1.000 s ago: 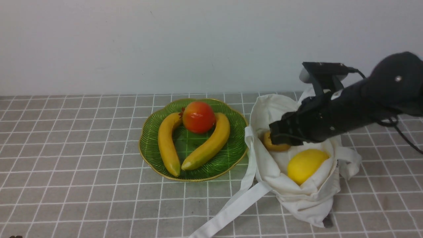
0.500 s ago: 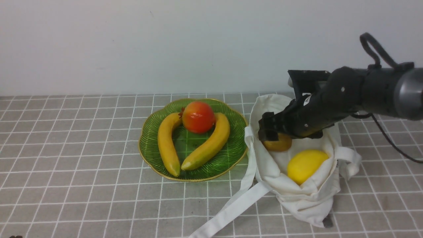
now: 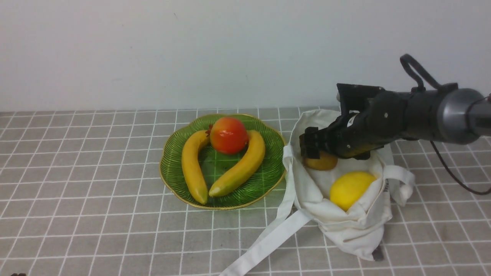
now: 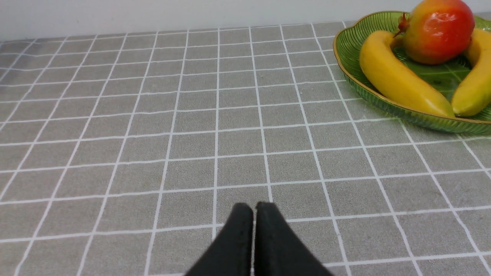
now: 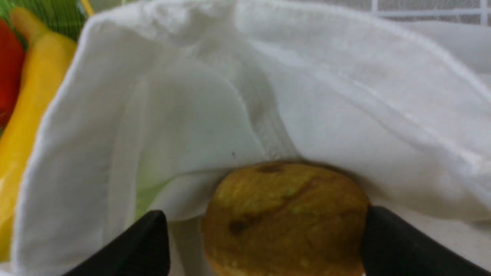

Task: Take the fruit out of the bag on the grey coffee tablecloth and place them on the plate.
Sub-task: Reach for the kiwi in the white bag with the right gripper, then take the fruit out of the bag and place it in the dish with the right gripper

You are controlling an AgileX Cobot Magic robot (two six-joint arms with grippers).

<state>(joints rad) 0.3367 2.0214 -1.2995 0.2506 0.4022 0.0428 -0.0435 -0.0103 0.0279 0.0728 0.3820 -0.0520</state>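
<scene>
Reaching into the off-white bag [image 3: 307,184], right gripper [image 5: 267,226] has jaws parted around the brown kiwi [image 5: 284,222]. Gripper is open: in the right wrist view, a visible gap separates one finger from the fruit, while the other finger overlaps its edge; contact on that side can't be told. Kiwi sits inside the bag, between and just beneath the fingertips, partly covered by them in the front view.

Yellow lemon [image 3: 351,189] also in the bag, near the right gripper, on the camera side of its fingertips and a bit to their right. Bag fabric spreads under and around the fingertips; long flat strap [image 3: 264,247] runs from the bag toward the camera, out to the gripper's left.

Green plate [image 3: 224,201] is left of the right gripper, just beside the bag. Holds two bananas [image 3: 194,166] [image 3: 241,165] and a round red-orange fruit [image 3: 228,135], the latter between the bananas' far ends.

Left gripper [image 4: 254,209]: closed, tips together, nothing gripped. Hovers over the grey tablecloth [image 3: 76,172], well apart from the plate, which lies ahead and to its right.
</scene>
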